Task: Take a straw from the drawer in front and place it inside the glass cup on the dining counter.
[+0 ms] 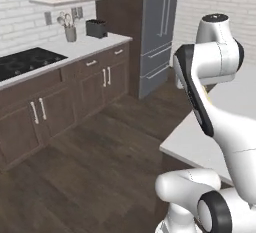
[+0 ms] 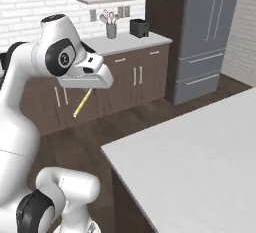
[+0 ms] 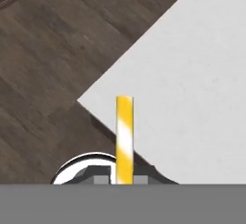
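Hand view: straw (image 3: pixel 124 139) runs straight up from between the finger tips at the bottom edge, long axis along the gripper's line of sight, free end over the counter top, right of the corner (image 3: pixel 192 88).
Right base view: straw (image 2: pixel 82 103) hangs slanted below the gripper (image 2: pixel 89 90), lower end down and to the left, above the floor (image 2: pixel 80 142), beside the counter (image 2: pixel 200 167).
Jaws: clenched on the straw's upper end.
Straw look: thin, straight stick, yellow with a paler band.
Counter: flat, matte white top, sharp corner, dark brown base.
Floor: dark wood planks.
Left base view: arm's white links in front of the counter (image 1: pixel 200 142); dark brown cabinets (image 1: pixel 75 97) with small metal handles behind.
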Robot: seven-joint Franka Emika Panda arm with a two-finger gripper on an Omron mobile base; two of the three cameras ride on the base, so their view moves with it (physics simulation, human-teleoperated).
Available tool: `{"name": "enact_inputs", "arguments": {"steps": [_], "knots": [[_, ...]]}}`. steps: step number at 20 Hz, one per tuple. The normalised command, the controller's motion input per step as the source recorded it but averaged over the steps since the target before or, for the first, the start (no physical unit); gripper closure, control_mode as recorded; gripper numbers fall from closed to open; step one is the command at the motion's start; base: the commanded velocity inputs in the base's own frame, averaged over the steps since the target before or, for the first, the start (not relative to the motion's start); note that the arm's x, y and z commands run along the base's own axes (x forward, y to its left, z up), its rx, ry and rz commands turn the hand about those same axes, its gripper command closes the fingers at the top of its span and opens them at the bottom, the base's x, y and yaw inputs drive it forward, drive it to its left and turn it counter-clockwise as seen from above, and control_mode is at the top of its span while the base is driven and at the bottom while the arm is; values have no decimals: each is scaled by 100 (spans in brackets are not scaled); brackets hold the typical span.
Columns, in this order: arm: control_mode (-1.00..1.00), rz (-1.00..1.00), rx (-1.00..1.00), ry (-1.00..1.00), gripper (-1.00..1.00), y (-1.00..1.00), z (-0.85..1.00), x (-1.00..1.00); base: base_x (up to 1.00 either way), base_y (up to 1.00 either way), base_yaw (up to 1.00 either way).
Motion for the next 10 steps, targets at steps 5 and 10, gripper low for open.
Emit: {"name": "enact_inputs", "arguments": {"steps": [5,10], "knots": [[100,0,0,0,100,0,0,0,21,90,-40],[100,0,0,0,100,0,0,0,34,100,-37]]}}
